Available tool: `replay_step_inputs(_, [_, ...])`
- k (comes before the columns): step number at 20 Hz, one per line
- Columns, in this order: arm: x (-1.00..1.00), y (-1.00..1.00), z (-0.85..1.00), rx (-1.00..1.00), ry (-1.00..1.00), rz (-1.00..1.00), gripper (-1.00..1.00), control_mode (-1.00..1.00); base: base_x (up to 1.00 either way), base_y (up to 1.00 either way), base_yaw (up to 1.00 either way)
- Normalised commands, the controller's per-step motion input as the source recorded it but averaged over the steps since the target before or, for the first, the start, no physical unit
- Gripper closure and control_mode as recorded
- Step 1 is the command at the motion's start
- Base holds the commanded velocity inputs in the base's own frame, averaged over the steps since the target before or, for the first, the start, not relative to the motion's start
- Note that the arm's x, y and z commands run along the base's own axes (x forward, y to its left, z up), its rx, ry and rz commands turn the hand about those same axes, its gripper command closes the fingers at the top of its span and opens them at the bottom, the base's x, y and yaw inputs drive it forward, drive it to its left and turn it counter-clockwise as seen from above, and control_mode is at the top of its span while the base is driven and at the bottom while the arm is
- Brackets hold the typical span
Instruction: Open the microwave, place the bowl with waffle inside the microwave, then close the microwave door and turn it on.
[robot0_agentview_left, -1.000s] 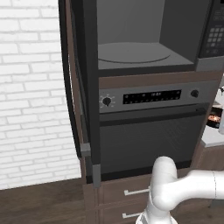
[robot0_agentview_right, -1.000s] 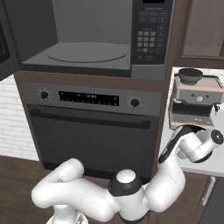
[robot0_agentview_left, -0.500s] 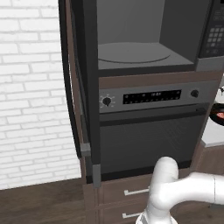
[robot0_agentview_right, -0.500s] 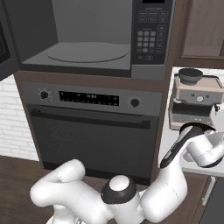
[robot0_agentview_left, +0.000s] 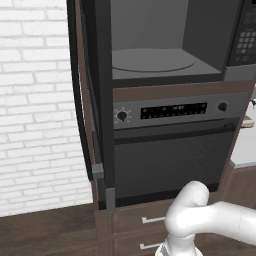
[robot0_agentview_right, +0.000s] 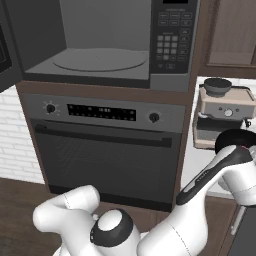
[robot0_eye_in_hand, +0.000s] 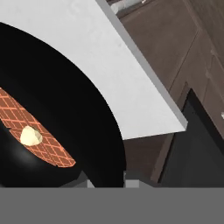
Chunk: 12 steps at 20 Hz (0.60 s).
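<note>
- The bowl (robot0_eye_in_hand: 65, 118) is a round, shallow, glossy black dish seen close up in the hand view, its rim curving down toward the bottom edge of the view.
- Inside it lies a waffle (robot0_eye_in_hand: 37, 135), orange-brown with a fine grid pattern, topped by a small pale yellow pat of butter (robot0_eye_in_hand: 30, 135).
- The bowl appears above the white bench (robot0_eye_in_hand: 127, 83); whether it touches the surface cannot be told.
- In the right base view the bowl (robot0_agentview_right: 235, 141) shows as a dark disc at the end of the arm, just in front of the coffee machine (robot0_agentview_right: 222, 117).
- The pincer (robot0_eye_in_hand: 107, 181) sits at the bowl's rim with narrow jaws, apparently gripping the bowl.
- The microwave (robot0_agentview_right: 125, 40) stands open above the oven (robot0_agentview_right: 105, 150): a grey cavity with a round turntable (robot0_agentview_right: 100, 59) and a button keypad (robot0_agentview_right: 172, 40) on its right.
- The microwave door (robot0_agentview_left: 97, 100) is swung out to the left, seen edge-on in the left base view.
</note>
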Motion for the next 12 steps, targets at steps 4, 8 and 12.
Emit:
replay_step_inputs(4, [-1.00,0.07,0.96,-0.03,-0.14,0.00,1.00,-1.00,0.00,0.00,0.00])
replay_step_inputs(8, [-1.00,0.31,0.92,-0.05,-0.15,0.00,1.00,-1.00,0.00,0.00,0.00])
replay_step_inputs(12, [-1.00,0.57,0.90,-0.07,-0.15,0.06,1.00,-1.00,0.00,0.00,0.00])
